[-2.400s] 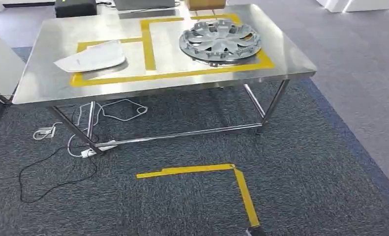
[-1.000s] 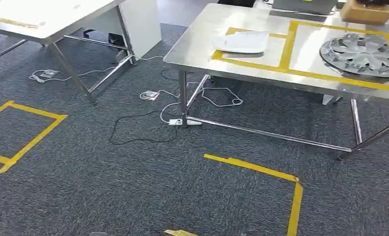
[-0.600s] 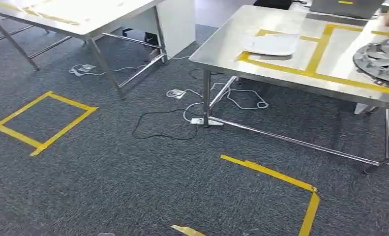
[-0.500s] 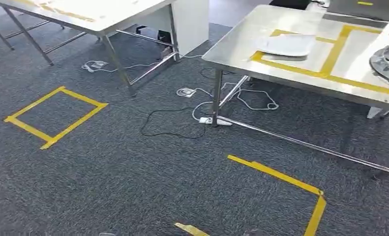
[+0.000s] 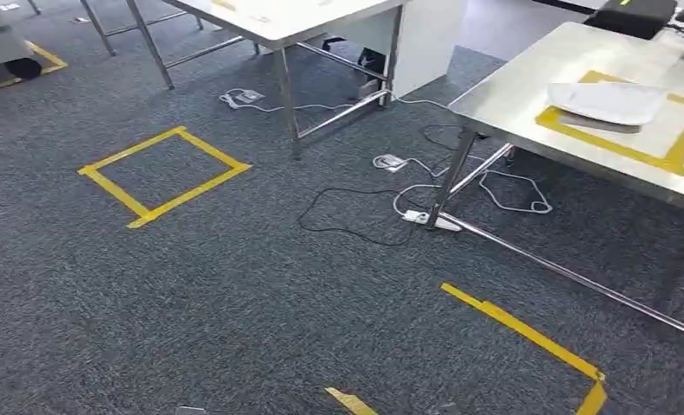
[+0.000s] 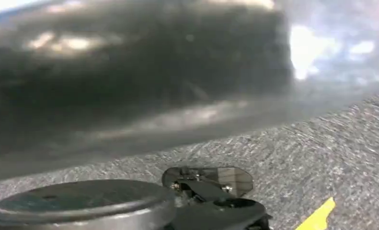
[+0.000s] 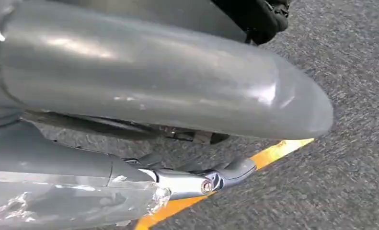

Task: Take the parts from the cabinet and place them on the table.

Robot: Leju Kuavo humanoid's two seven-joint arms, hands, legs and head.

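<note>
head view: steel desk [image 5: 528,95] far right, white part [image 5: 610,102] lying flat in its yellow-taped bay | cabinet unseen | right hand [image 7: 130,86] hangs over carpet, holds nothing, finger spread unclear | left hand: cannot tell | right arm nearer the desk

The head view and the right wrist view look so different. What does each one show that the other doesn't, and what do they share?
Head view alone: a steel table at the right with a white part lying inside its yellow tape outline, a second table further back, cables on the floor and a yellow tape square on the carpet.

Right wrist view alone: the robot's right hand up close, its thick grey thumb across the picture and nothing in it that I can see.

Both: dark grey carpet with a strip of yellow tape on it.
</note>
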